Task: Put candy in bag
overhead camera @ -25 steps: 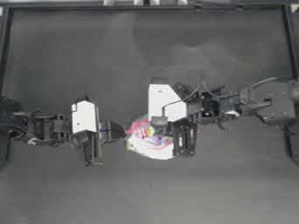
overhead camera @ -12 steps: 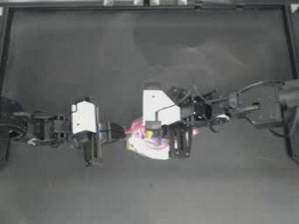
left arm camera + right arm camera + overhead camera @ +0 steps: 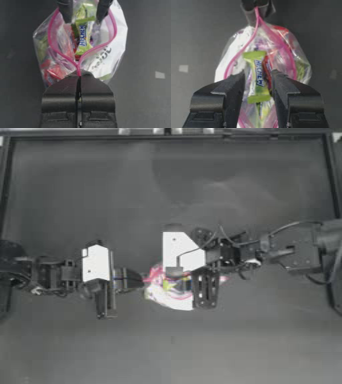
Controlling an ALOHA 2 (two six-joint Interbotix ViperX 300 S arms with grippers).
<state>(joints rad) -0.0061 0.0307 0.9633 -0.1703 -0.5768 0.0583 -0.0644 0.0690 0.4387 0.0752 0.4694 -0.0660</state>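
The clear bag (image 3: pixel 165 297) with its pink seal strip lies at the table's middle, mouth spread open, colourful sweets showing inside. My left gripper (image 3: pixel 79 75) is shut on the seal's end at the bag's left side (image 3: pixel 137 279). My right gripper (image 3: pixel 258 75) reaches in from the right and is open around the yellow-green candy (image 3: pixel 257 77). The candy (image 3: pixel 83 37) lies between the two halves of the seal, in the open mouth. In the top view the candy (image 3: pixel 167 285) is a small yellow spot beside the right gripper (image 3: pixel 175 284).
Dark table (image 3: pixel 167 193) with raised rims along the top and sides. The right arm's white wrist block (image 3: pixel 180 255) stands just above the bag. The left arm's white block (image 3: pixel 95 263) sits left of it.
The right gripper has shifted left with the candy, farther over the bag's mouth. The left gripper and the bag have stayed put.
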